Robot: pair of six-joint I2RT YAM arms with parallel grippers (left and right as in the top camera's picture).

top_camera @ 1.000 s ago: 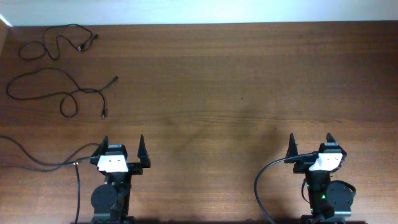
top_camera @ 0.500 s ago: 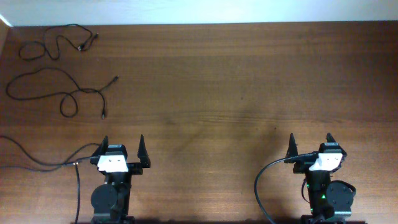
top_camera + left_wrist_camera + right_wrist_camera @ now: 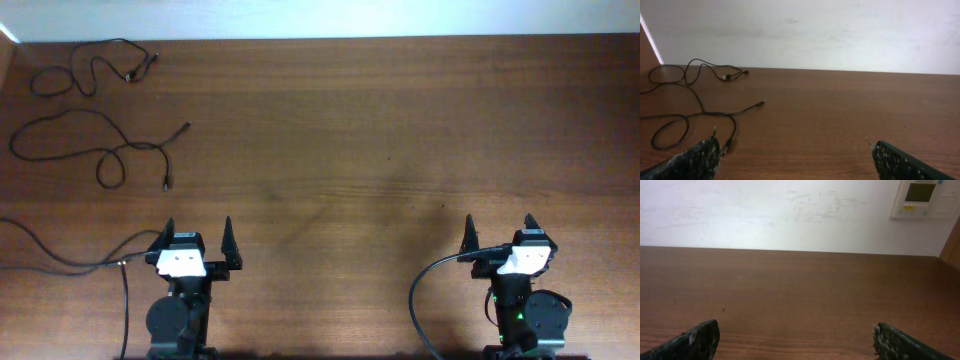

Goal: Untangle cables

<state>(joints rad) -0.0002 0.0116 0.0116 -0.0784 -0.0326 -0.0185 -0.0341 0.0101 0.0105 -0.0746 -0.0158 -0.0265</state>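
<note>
Two thin black cables (image 3: pixel 140 146) lie as separate strands at the far left corner of a wooden table (image 3: pixel 400 120), well apart from both arms, seen from overhead. The far strand (image 3: pixel 92 66) curls near the back edge, and the near strand (image 3: pixel 110 170) loops closer to the robot, with a clear gap between the two. The left gripper (image 3: pixel 198 228) and the right gripper (image 3: pixel 500 222) sit at the near edge, each with its jaws spread wide and nothing between them. A thicker arm cable (image 3: pixel 60 258) trails off to the left of the left arm.

From its low angle, the left wrist camera picks out what the overhead view only hints at. It shows small metal-tipped plugs at the strand ends, one lying just beyond the left fingertip, and a white wall (image 3: pixel 840 30) behind the table. The right wrist camera takes in bare wood between its own parted fingers (image 3: pixel 695 340). Beyond the wood it shows the scuffed wall and, at upper right, a wall panel (image 3: pixel 922 199) with a small screen
</note>
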